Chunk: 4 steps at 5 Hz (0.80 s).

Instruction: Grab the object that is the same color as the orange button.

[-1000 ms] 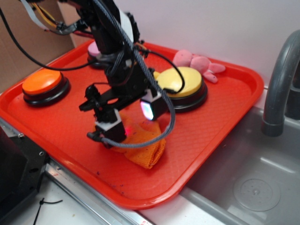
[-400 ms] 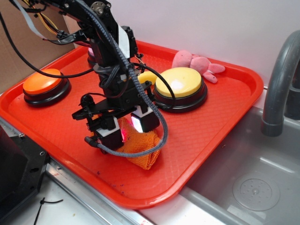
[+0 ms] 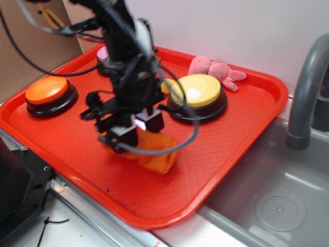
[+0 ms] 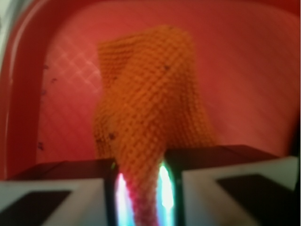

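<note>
The orange knitted cloth (image 3: 154,151) sits bunched on the red tray (image 3: 61,123) near its front edge. My gripper (image 3: 140,128) is shut on its top fold. In the wrist view the cloth (image 4: 150,103) rises from between my two glowing pads, pinched in the narrow gap at my gripper (image 4: 142,197), with small dark specks on its weave. The orange button (image 3: 47,91) with its black base sits at the tray's left side, apart from the cloth.
A yellow-topped button (image 3: 198,92) stands right behind my gripper, a pink-topped button (image 3: 105,55) at the back left, a pink plush toy (image 3: 216,69) at the back. A grey sink (image 3: 277,200) and faucet (image 3: 308,87) lie to the right.
My jaws have closed onto the cloth. The cloth has bunched up and its top is pinched in the gripper, which shifted slightly left.
</note>
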Each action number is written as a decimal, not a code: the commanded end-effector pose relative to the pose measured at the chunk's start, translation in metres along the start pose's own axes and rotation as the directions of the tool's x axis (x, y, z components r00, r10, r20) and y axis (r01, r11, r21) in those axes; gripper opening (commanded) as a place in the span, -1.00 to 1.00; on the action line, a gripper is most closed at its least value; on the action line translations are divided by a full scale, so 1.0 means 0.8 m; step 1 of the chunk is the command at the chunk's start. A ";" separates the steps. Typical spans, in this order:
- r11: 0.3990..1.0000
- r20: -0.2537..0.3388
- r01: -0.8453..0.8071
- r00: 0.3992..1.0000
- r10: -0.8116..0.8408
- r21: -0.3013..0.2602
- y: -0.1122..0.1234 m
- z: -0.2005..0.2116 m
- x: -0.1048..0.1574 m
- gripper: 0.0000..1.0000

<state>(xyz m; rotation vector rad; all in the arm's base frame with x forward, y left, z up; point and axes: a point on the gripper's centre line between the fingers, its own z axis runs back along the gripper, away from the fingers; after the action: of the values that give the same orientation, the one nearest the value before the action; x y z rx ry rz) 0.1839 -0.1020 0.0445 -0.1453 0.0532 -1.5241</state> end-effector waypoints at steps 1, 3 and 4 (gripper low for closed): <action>0.887 -0.081 -0.462 0.883 0.462 0.025 0.000 0.070 0.007 -1.00; 0.565 0.040 -0.825 0.565 0.824 0.015 -0.017 0.150 -0.031 -1.00; 0.344 0.092 -0.939 0.345 0.934 0.023 -0.033 0.175 -0.042 -1.00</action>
<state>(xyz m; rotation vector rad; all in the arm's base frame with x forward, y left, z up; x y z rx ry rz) 0.1714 -0.0503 0.1689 -0.0750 0.0831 -0.3038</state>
